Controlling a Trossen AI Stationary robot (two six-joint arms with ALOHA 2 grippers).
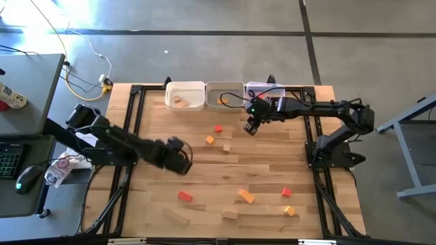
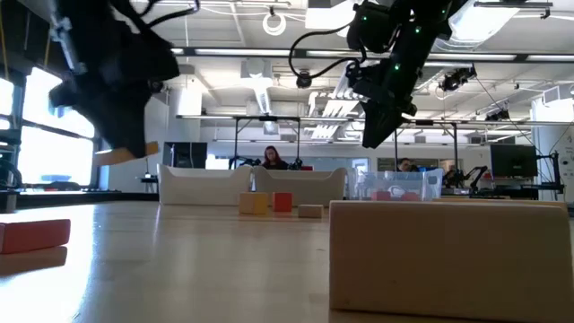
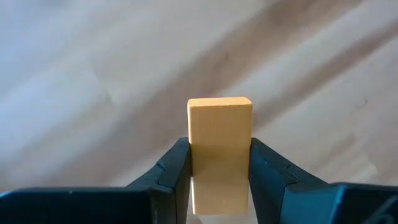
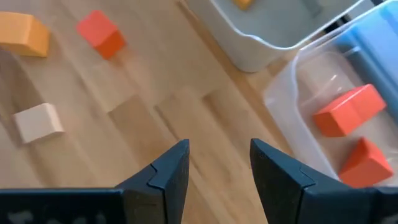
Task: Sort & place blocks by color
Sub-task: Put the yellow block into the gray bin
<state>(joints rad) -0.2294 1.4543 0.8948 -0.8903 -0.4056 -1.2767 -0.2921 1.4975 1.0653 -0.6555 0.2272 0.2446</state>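
My left gripper (image 1: 182, 160) hangs over the table's left middle, shut on an orange block (image 3: 219, 146), which also shows in the low view (image 2: 127, 154). My right gripper (image 4: 219, 167) stands open with nothing between its fingers. It is above bare tabletop just in front of the clear bin (image 1: 267, 88), which holds red blocks (image 4: 348, 111). The middle bin (image 1: 225, 95) holds an orange block. The white left bin (image 1: 184, 95) holds light-wood pieces. Loose red (image 1: 218, 128), orange (image 1: 210, 139) and light-wood (image 1: 225, 146) blocks lie on the table. My left gripper pinches the orange block by two opposite sides (image 3: 196, 158) between its two fingers (image 3: 174, 171). The block's end sticks out past the fingertips. The fingers slant steeply downward. In the low view the block hangs clear of the tabletop.
More blocks lie along the near half: red (image 1: 184, 196), orange (image 1: 246, 197), red (image 1: 286, 192), orange (image 1: 290, 211) and light-wood pieces (image 1: 230, 214). A large light block (image 2: 448, 256) stands close to the low camera. A desk with a keyboard (image 1: 10, 160) is beyond the left edge.
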